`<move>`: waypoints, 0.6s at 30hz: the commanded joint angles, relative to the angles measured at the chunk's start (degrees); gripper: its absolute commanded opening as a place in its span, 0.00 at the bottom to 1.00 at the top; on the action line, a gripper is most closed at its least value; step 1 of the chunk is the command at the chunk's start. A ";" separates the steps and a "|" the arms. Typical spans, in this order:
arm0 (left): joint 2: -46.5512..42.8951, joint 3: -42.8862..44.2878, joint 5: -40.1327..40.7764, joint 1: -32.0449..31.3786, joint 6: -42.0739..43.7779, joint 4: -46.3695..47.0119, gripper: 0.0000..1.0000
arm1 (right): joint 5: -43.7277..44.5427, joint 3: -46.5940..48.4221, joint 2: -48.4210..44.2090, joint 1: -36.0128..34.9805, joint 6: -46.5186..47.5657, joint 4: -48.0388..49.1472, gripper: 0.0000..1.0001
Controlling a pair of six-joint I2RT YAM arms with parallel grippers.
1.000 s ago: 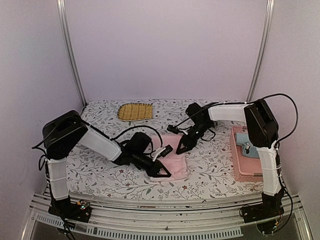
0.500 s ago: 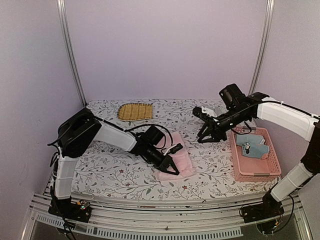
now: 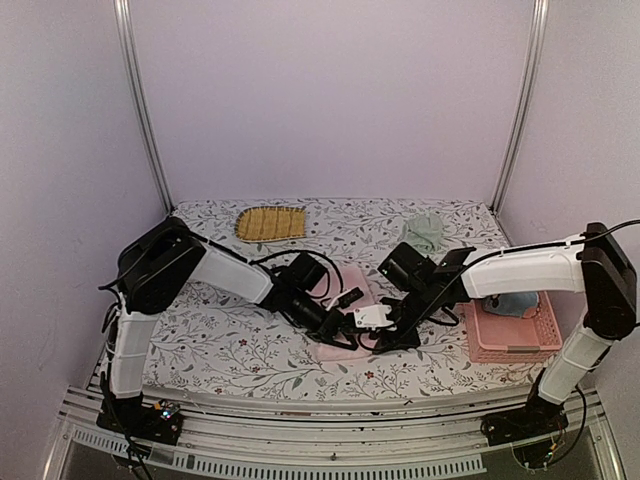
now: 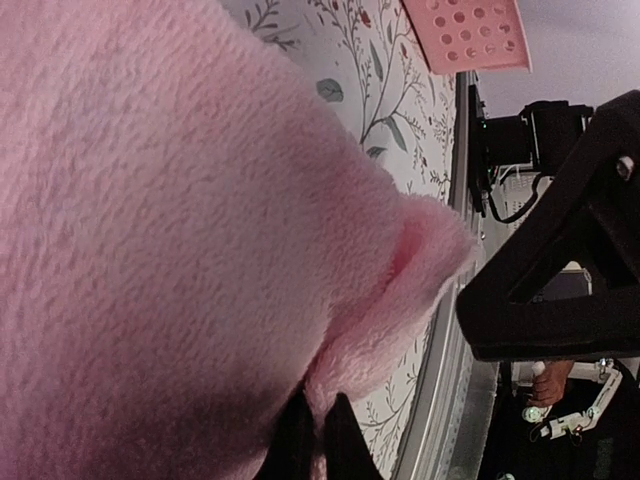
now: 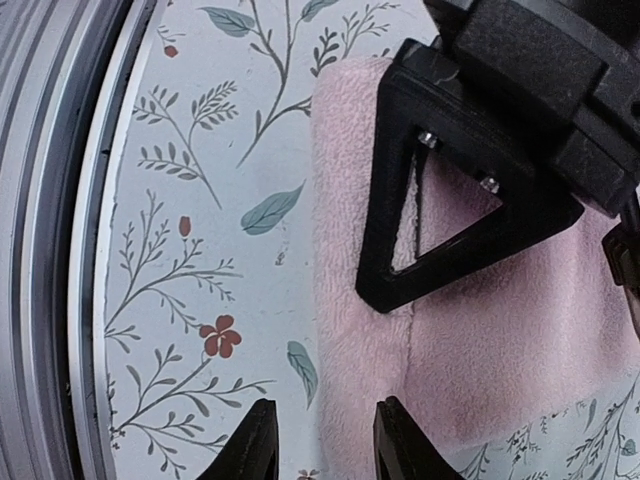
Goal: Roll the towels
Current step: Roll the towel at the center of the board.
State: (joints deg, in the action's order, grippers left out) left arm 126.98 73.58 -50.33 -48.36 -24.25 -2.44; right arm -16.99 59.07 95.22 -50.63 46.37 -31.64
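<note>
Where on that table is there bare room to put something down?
Free: the back strip between mat and green towel, and the front-left corner left of the pink towel. Crowded: the middle, where left gripper and right gripper meet at that towel, and the right edge by the basket.

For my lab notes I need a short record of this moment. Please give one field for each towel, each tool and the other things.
pink towel: middle of the table, partly folded
green towel: bunched at the far side, apart from both tools
blue towel: inside the pink basket, right side
left tool: shut on a fold of the pink towel
right tool: open, over the pink towel's edge, close to the left tool
woven mat: far left
</note>
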 commanded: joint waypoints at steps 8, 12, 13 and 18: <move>0.82 -8.16 3.67 1.57 -6.76 3.85 0.00 | 3.69 -3.10 5.13 -1.84 1.41 10.16 0.37; 0.57 -8.91 4.01 1.61 -6.76 4.61 0.00 | 3.99 -3.27 7.00 -1.84 1.75 11.64 0.36; 0.49 -9.08 4.15 1.67 -6.75 4.77 0.00 | 3.99 -3.26 7.34 -1.88 1.91 11.79 0.36; -0.26 -10.92 4.51 1.79 -6.54 7.10 0.00 | 4.43 -3.86 9.74 -1.88 2.62 13.37 0.35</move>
State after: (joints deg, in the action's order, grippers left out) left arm 125.08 66.70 -50.57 -47.62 -30.74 8.58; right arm -13.45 56.47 102.02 -52.07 47.90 -20.18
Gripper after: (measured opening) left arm 0.037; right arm 0.365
